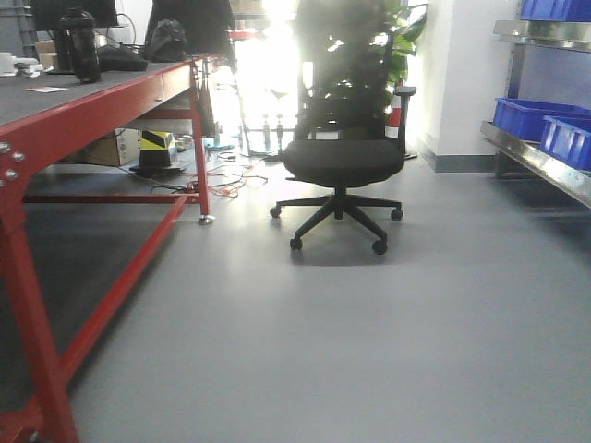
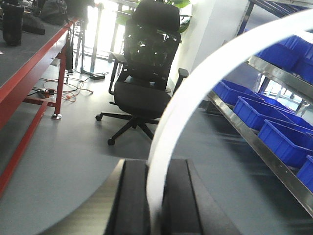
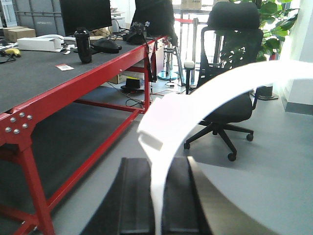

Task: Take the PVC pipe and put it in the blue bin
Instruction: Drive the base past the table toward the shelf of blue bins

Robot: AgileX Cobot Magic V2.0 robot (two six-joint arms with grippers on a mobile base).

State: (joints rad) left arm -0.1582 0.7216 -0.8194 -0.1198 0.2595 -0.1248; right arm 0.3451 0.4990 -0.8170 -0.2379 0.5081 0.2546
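Pinching strip (image 2: 195, 83): L tool (image 2: 155, 200), R tool (image 3: 159, 200) (level)

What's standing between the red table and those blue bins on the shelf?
A black office chair on otherwise bare grey floor, clearest in the front-facing view.

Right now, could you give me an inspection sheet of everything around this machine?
Surface: red-framed table with a dark top; grey floor.
Job's things: white curved PVC pipe, seen in both wrist views, one piece or two unclear; blue bins on a shelf rack.
Clutter: bottle and monitor on the table; yellow-black striped object beneath it.
Grippers: left end effector and right end effector each closed on pipe.
Cables: loose cables on the floor.
Surroundings: black office chair, plant.
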